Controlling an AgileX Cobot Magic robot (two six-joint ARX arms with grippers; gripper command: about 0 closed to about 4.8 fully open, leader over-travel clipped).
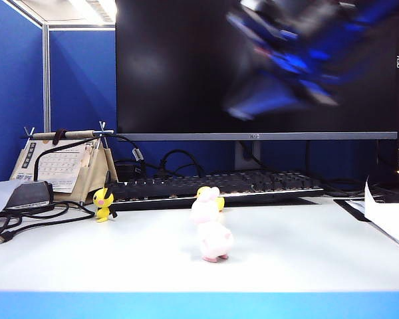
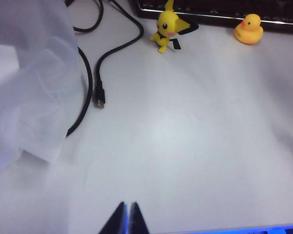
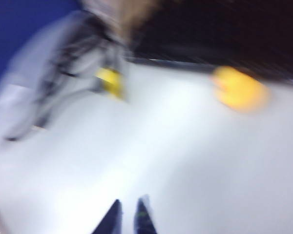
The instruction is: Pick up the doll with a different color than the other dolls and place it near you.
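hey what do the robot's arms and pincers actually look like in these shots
The right arm, a motion-blurred shape in front of the monitor in the exterior view, looks black and grey with bright blue parts. The left pincer ends in two thin, dark, pointed fingertips with a bluish edge. The right pincer shows similar dark pointed tips, blurred. No cables or markings on them are discernible.

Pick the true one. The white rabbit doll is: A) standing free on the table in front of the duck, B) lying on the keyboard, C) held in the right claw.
A: the white rabbit doll stands alone on the table, the duck just behind it.
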